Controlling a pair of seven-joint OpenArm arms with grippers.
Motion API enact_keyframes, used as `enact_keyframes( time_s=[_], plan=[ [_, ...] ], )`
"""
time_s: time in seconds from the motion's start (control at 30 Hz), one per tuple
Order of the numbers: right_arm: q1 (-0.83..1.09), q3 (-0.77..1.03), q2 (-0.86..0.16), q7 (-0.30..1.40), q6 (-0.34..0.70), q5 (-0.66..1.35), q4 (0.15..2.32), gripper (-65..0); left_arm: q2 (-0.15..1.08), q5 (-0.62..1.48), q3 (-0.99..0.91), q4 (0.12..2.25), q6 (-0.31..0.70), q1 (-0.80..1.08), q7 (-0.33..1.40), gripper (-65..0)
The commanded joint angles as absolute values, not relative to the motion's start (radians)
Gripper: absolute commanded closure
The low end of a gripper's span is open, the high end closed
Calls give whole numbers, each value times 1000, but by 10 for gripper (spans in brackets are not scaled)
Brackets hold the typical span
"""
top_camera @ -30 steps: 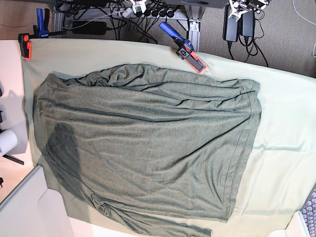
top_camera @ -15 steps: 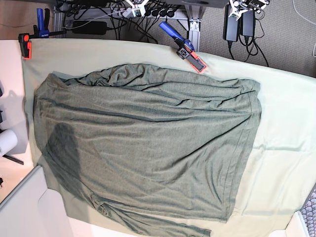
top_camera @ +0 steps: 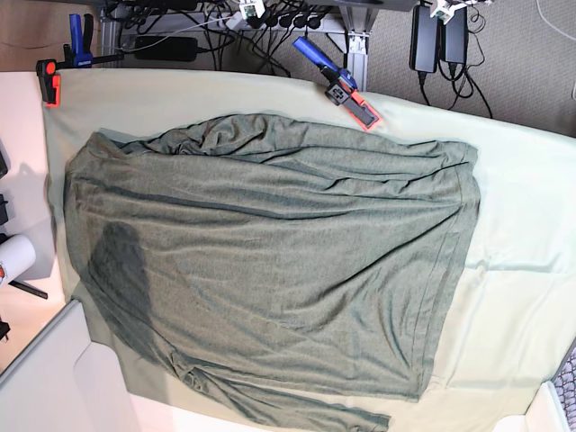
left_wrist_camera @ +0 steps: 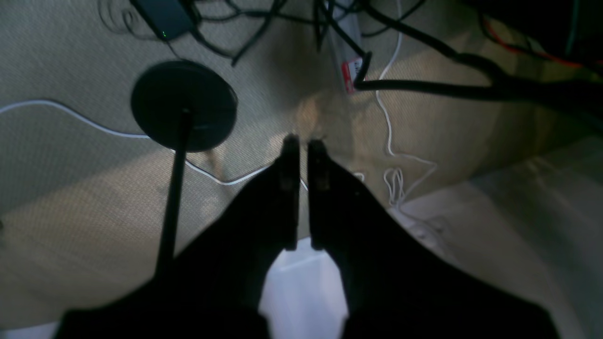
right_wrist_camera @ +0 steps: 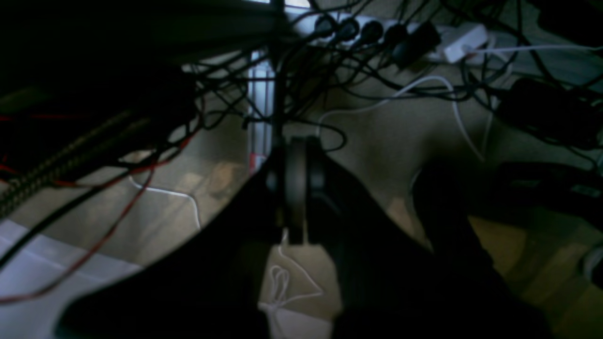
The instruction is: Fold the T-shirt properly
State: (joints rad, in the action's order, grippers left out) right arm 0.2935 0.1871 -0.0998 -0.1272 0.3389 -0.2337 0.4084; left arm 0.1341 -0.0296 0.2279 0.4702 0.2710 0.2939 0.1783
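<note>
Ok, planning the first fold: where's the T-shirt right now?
In the base view the T-shirt lies spread across the mint-green table cloth, filling its left and centre, below the blue-and-orange clamp.

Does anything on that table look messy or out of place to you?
Yes. The T-shirt lies spread out but rumpled, bunched along its far edge, with one sleeve trailing at the near edge. A blue clamp at the table's far edge sits askew.

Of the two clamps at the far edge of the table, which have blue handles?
Both. One, with an orange-red jaw, sits near the middle of the far edge. The other, also with an orange-red jaw, sits at the corner.
</note>
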Motion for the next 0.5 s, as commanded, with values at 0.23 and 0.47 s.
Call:
enact_keyframes(
  time_s=[0.23, 0.47],
  plan=[
    [470, 76, -154, -131, 356, -144, 604, 0, 221, 150, 214, 727, 456, 454, 179, -29],
    [701, 46, -224, -131, 355, -52, 905, 0, 267, 275, 61, 997, 640, 627, 207, -30]
  ],
)
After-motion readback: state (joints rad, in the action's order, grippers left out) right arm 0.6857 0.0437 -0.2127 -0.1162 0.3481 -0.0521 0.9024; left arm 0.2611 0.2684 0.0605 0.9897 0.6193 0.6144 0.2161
